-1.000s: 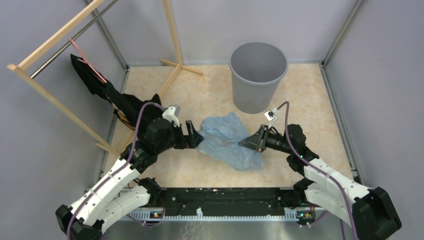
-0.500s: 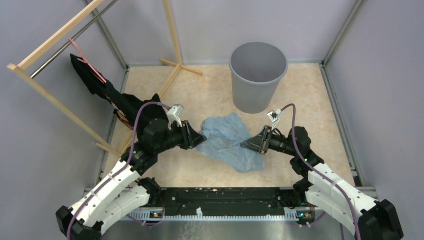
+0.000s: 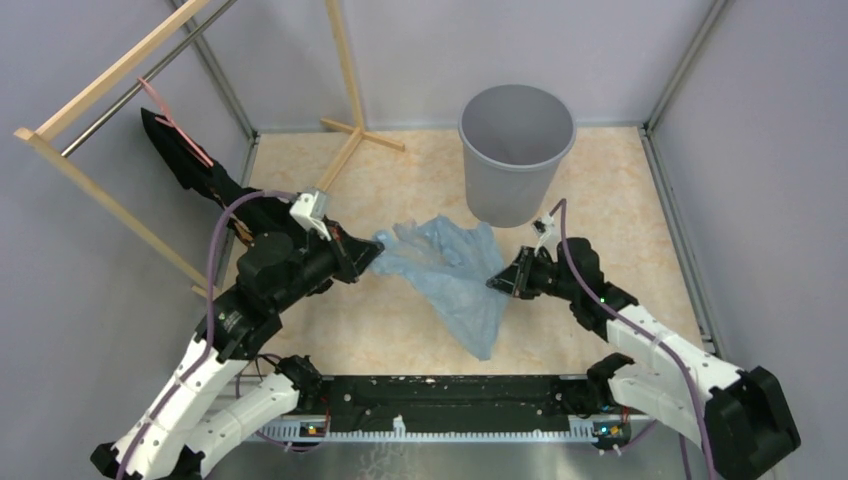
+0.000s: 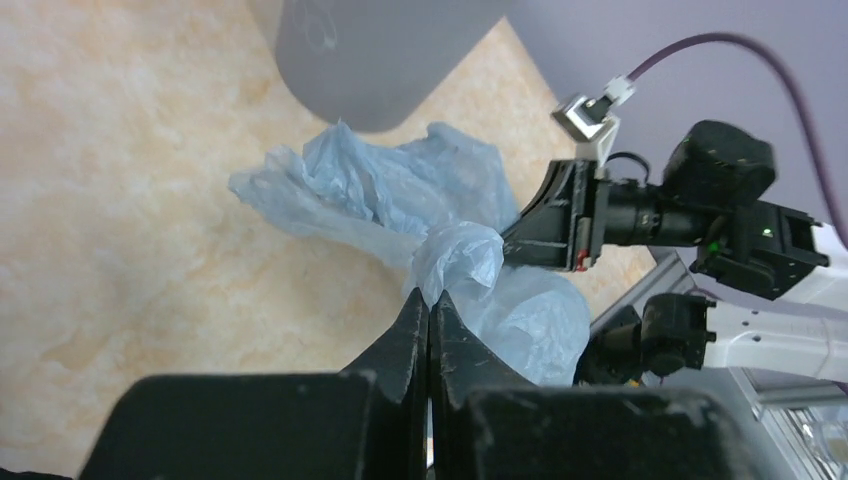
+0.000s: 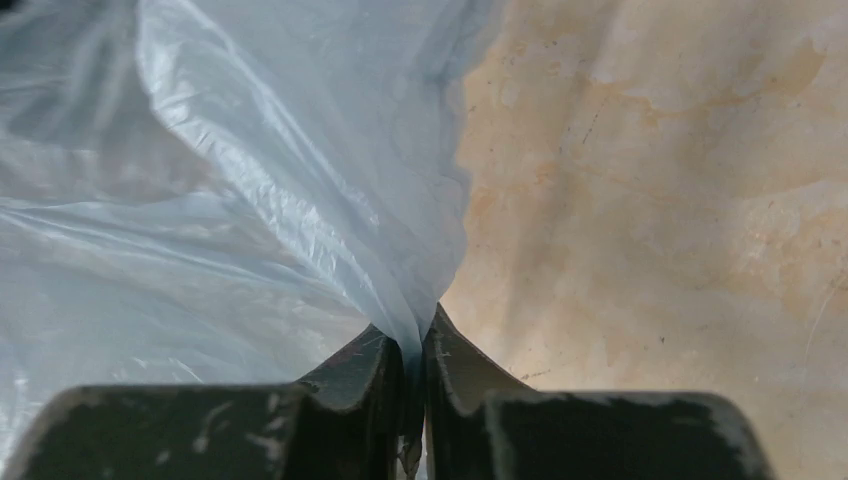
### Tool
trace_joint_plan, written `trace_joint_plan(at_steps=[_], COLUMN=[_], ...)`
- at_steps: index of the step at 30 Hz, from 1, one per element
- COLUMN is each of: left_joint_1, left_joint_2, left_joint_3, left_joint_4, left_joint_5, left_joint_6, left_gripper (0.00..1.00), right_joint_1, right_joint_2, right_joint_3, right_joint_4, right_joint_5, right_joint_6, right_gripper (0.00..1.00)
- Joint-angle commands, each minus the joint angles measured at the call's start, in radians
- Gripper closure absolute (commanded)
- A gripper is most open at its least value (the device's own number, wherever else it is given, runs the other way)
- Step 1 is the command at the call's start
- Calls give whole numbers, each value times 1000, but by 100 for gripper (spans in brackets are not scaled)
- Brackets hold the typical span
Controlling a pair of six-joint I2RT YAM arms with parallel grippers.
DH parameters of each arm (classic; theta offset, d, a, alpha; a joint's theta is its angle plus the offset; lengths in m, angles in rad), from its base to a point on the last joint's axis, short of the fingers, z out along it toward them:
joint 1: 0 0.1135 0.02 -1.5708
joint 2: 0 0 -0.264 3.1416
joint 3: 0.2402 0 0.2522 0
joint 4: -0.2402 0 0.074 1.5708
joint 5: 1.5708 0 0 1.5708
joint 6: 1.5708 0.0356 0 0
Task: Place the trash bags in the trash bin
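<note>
Trash bag (image 3: 450, 280): pale-blue film, one piece, strung between both arms over the middle of the desk (image 3: 620, 200), its tail drooping toward the near edge. Left fingers (image 4: 428, 318): pinched on a bunched corner of the film. Right fingers (image 5: 412, 350): nipped together on the opposite edge. Trash bin (image 3: 512, 195): grey, upright, mouth open, just beyond the bag at the far side. Step in hand, by judgement: two-arm lift, grip made. Next move calls for holding the bag up with the left hand while the right lets go, with the tail clearing the bin's near wall. Room: open desk right of the bin; wooden rack (image 3: 110, 68) and black cloth (image 3: 190, 165) crowd the left.
</note>
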Motion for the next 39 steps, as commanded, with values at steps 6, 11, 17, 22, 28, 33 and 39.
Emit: trace_joint_plan(at_steps=[6,11,17,22,28,33,39], left_joint_1=[0,0,0,-1,0,0,-2], left_joint_2=[-11,5,77,170,188,213,279], left_joint_3=[217,212,138,167,156,167,147], left_joint_4=[-43,-25,29,0,97,210,307], left_joint_5=[-159,-37,262,397,524,726,835], left_joint_6=[193,260,402,503,533,533,517], left_gripper=[100,100,100,100,100,100,100], right_joint_1=[30,43,43,42,44,93,178], right_joint_2=[196,86,-52,-122,-124,-66,-36], right_joint_3=[194,167,144,133,139,118,88], right_joint_4=[-47,-122,-162,-170,-153,2,101], right_joint_5=[-46,34,59,44,31,15,161], right_joint_6=[-149,-173,-195,-198,-203,-136,-41], right_gripper=[60,36,13,8,6,7,9])
